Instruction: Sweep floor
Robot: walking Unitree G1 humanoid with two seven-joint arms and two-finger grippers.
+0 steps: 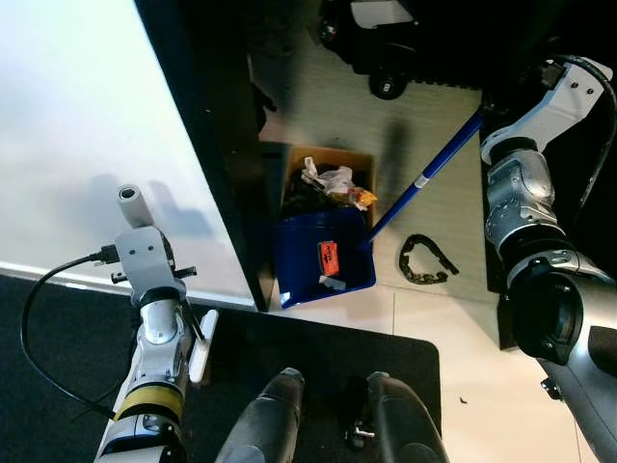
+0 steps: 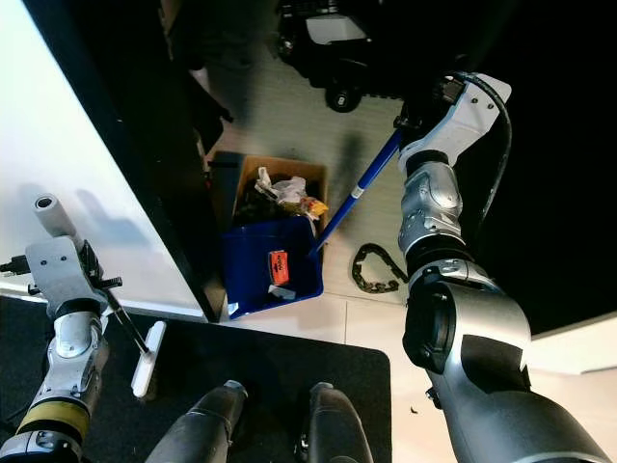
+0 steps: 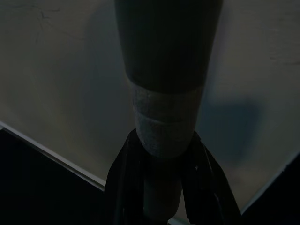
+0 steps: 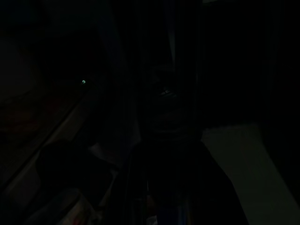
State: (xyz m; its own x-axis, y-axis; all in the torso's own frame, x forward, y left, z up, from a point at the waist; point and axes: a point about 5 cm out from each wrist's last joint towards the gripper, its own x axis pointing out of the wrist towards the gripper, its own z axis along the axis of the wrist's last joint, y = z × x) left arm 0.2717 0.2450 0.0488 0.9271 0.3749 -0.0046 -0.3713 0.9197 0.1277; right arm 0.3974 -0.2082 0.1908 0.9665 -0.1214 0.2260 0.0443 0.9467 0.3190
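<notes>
At about eight o'clock in the left eye view, our left gripper [image 3: 161,183] is closed around a grey handle [image 1: 132,204] whose capped end points up beside the white wall [image 1: 67,125]; a white brush head [image 1: 202,345] rests on the black mat [image 1: 318,352] just below that arm. If we swing this tool without looking, the handle could knock the wall, or the head could drag on the mat's edge instead of reaching the bare floor [image 1: 463,338]. Toward the centre, the blue dustpan [image 1: 323,256] sits on the floor with crumpled rubbish [image 1: 328,183] heaped in a brown box [image 1: 337,156] behind it. We judge the dustpan's load loose: a tilt or a bump would spill it back out. At two o'clock, the dustpan's blue pole [image 1: 424,178] rises to our right gripper [image 2: 410,121], which appears to hold it, though we cannot tell how its fingers stand, as the right wrist view is too dark. A weak hold there would let the pole drop. At four o'clock a black chain [image 1: 424,260] lies near the dustpan and could snag it.
</notes>
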